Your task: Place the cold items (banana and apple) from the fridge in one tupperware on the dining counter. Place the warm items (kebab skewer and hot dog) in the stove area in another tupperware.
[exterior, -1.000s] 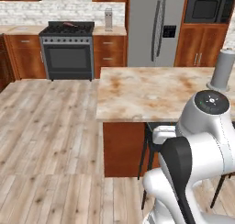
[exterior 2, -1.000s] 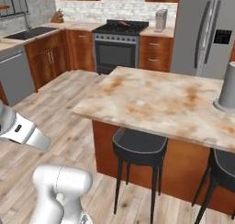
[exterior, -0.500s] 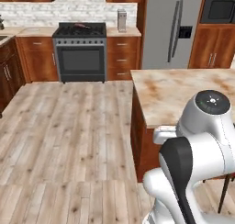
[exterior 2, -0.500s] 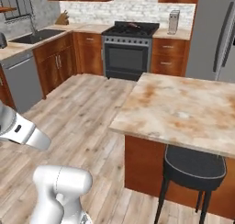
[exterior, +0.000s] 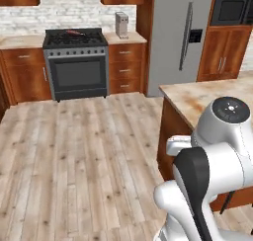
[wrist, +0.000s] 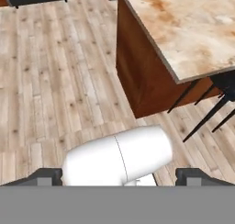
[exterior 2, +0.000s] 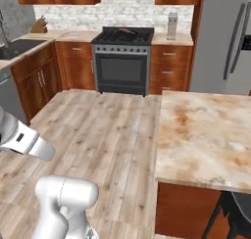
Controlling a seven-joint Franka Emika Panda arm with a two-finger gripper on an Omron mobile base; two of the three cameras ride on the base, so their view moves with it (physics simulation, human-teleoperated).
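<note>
As the base has swung left, the stove now sits ahead with something reddish on its grates, the tabletop alongside; the pincer gapes wide, empty.

Black stove; grey fridge; beige-rust marbled counter; reddish item, maybe skewer.

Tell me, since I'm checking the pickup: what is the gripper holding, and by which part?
Nothing. The gripper is open, its fingers wide apart with only a white part of the robot and wooden floor beyond.
</note>
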